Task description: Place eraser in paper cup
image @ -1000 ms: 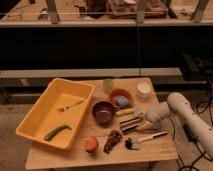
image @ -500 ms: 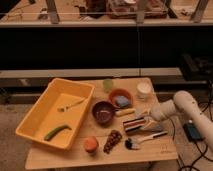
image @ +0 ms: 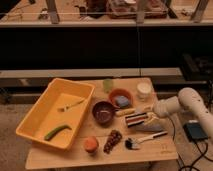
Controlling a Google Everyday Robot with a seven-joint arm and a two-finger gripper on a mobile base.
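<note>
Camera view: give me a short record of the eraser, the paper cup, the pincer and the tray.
eraser: held above the table, right of the dark bowl
paper cup: upright, back right, apart from the eraser
pincer: at the eraser's right end
tray: yellow, left side, holds a fork

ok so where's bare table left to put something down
Bare table along the front edge below the yellow tray, and the front corner past the brush. Crowded mid-table: dark bowl, orange bowl, with the gripper holding the eraser above the table.
</note>
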